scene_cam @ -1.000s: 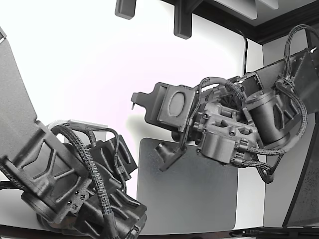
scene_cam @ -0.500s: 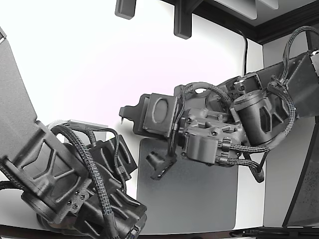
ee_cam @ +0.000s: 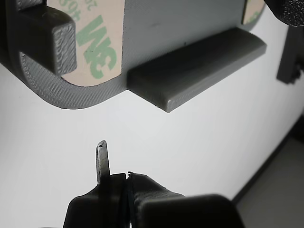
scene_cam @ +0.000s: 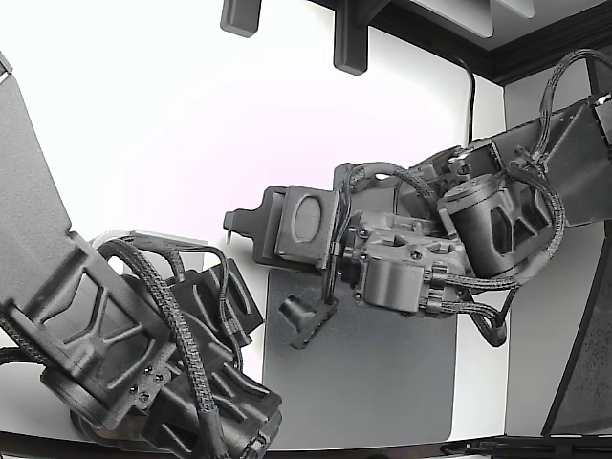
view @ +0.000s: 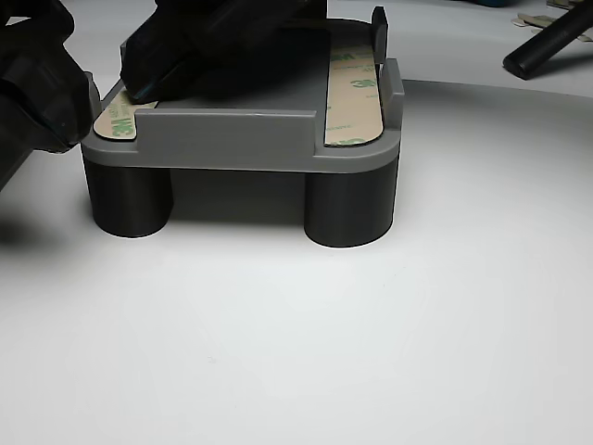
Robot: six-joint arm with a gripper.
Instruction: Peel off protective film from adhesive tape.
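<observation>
While the gripper (ee_cam: 114, 164) hovers with tips pressed together on nothing, a grey fixture (view: 243, 139) on the white table (view: 371, 352) carries two tape strips. Each tape strip (view: 354, 93) looks beige with green lettering, its film apparently unpeeled.

White table (view: 389, 352), grey fixture (view: 241, 139), dark mat (scene_cam: 382, 382)

Tan film (view: 354, 93) with green lettering lies on a grey holder (view: 241, 139); the table (view: 371, 352) is white.
</observation>
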